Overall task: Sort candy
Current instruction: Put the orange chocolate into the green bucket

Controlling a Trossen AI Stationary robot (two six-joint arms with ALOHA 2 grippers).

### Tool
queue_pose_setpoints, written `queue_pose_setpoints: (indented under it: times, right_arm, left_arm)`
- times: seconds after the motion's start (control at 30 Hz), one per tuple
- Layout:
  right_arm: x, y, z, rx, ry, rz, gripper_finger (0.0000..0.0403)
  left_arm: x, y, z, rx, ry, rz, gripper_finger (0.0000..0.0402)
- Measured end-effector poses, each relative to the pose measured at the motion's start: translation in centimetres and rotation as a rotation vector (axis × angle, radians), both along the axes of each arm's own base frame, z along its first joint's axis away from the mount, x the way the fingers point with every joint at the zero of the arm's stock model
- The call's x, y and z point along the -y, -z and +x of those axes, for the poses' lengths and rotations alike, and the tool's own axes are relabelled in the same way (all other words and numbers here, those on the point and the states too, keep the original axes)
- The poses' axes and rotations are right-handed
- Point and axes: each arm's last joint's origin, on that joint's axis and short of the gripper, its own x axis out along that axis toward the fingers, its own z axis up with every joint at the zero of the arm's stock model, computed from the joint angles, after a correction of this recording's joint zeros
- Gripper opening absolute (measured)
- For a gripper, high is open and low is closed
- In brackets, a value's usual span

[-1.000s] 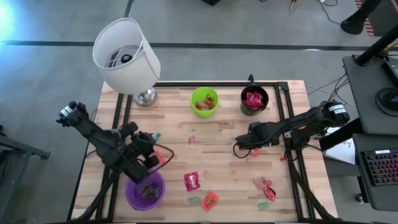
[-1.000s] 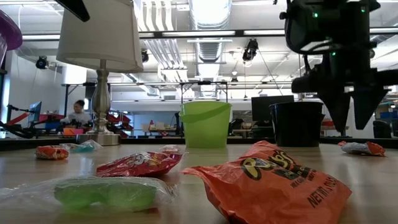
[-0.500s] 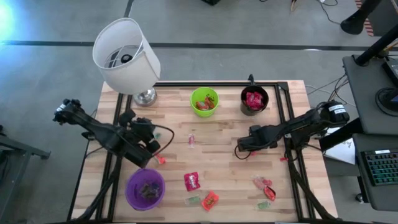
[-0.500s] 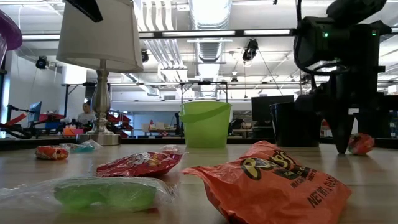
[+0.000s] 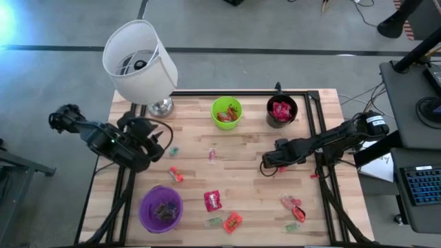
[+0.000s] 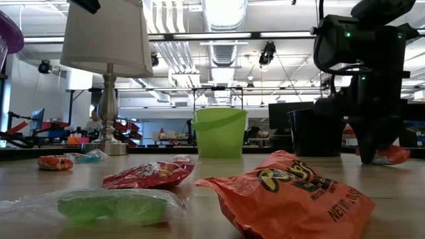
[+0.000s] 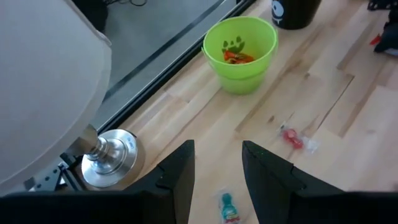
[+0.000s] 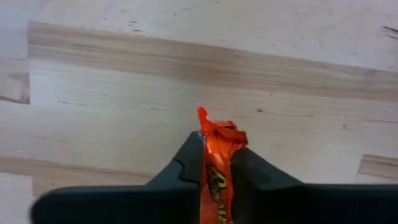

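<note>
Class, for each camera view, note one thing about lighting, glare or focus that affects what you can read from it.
High view: a bright flare sits in the upper left corner, beyond the lamp. Low view: ceiling lights are bright and the right gripper shows as a dark silhouette; the nearest orange packet is soft. Left wrist view: the lampshade is a pale blur. Right wrist view: the orange wrapper is sharp.

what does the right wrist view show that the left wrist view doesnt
Only the right wrist view shows the right gripper, jaws shut on an orange candy packet over bare wood. Only the left wrist view shows the green cup, the lamp base, a red candy, a green candy and the left gripper, jaws apart and empty. Both show the wooden table.
</note>
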Motion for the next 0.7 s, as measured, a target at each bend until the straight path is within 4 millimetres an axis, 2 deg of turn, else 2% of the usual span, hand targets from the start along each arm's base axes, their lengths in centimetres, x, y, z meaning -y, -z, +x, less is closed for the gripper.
queue_pose_setpoints:
  times: [0.07,0.47,0.6,0.7]
  right_arm:
    - [0.0,-0.2,0.2,0.001,-0.022,0.001,0.0019]
    - [0.1,-2.0,2.1,0.068,-0.119,-0.014,0.0019]
    - [1.0,-3.2,3.1,0.106,-0.172,-0.025,0.0018]
    - [2.5,-4.6,4.3,0.154,-0.208,-0.049,0.0018]
  left_arm:
    - [-0.2,-0.2,-0.4,0.016,-0.002,-0.011,0.0116]
    - [-1.0,-0.9,-1.8,0.087,-0.028,-0.073,0.0116]
    - [-1.0,-0.9,-1.8,0.085,-0.027,-0.076,0.0116]
    - [-1.0,-0.8,-1.7,0.084,-0.028,-0.076,0.0116]
